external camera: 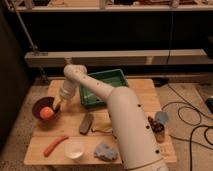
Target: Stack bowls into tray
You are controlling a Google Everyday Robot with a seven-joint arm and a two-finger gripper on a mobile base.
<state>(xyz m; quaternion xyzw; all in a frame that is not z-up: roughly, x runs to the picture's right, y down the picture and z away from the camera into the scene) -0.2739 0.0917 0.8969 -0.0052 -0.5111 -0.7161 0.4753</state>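
Observation:
A dark red bowl [40, 106] sits at the left of the wooden table with an orange ball [47, 113] inside it. My gripper [57, 104] hangs at the bowl's right rim, just above the ball. A green tray [114, 79] lies at the back middle of the table, to the right of the gripper. A small clear bowl [74, 148] stands near the front edge. The white arm [120, 115] reaches across from the front right and hides part of the tray.
An orange carrot [55, 145] lies at the front left. A dark oblong object [86, 123] lies in the middle. A blue cloth [106, 151] is at the front. A cup [160, 119] stands at the right edge. Cables lie on the floor to the right.

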